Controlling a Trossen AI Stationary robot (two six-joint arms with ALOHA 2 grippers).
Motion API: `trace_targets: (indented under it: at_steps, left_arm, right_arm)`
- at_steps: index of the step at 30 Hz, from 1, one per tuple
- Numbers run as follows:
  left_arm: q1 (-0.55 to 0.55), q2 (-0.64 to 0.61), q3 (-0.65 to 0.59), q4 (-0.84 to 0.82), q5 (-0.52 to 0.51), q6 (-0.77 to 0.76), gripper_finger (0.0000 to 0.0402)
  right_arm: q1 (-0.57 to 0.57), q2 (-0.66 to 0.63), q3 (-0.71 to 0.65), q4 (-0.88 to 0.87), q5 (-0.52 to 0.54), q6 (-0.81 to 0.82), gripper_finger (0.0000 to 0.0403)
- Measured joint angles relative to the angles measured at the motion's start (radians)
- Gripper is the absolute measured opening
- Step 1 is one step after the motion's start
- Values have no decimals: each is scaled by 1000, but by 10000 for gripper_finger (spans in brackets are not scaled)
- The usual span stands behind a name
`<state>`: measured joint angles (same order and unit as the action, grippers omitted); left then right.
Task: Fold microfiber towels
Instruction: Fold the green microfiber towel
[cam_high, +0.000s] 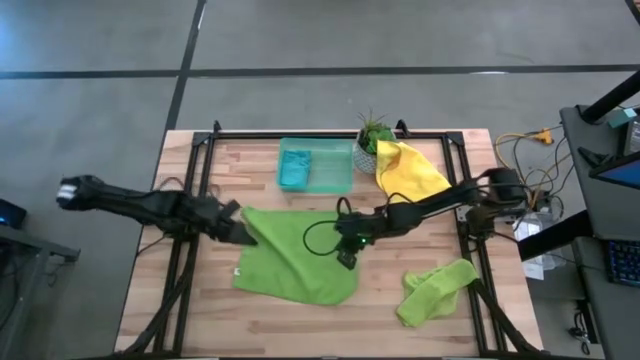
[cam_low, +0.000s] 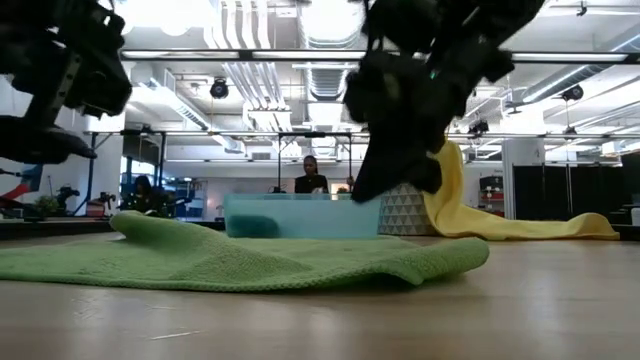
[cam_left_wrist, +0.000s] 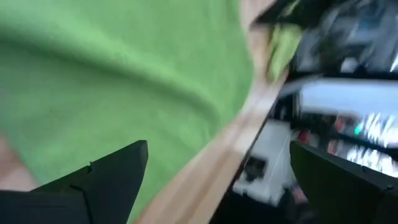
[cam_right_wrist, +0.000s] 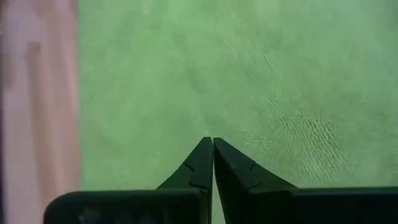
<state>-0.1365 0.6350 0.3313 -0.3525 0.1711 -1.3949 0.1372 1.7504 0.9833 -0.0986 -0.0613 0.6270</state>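
I have the spread lime towel (cam_high: 295, 262) mid-table, lying rumpled. Right gripper (cam_high: 346, 248) hangs over its right part, jaws fully closed and empty, seemingly to pin the cloth. Left gripper (cam_high: 243, 233) sits at the towel's left edge, jaws wide, holding nothing. Bare table (cam_high: 330, 325) along the near edge leaves room to fold.

Open-plan lab — exposed ceiling ducts (cam_low: 262, 75), strip lights, workbenches, seated person (cam_low: 311, 176) beyond
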Motion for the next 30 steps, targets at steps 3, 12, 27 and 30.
trace_targets:
  at_steps: [3,12,27,30]
  left_arm:
    - [-73,212,8,74,33,-4,361]
    - [-334,686,58,351,112,-195,278]
    - [-586,635,153,380,-86,-508,230]
    - [-587,557,159,348,-180,-503,230]
  right_arm:
    - [20,-62,0,-40,49,0,9]
    - [51,-228,-14,-190,170,-18,9]
    - [97,-269,-118,-207,132,-55,9]
    - [142,-279,-164,-169,123,-52,9]
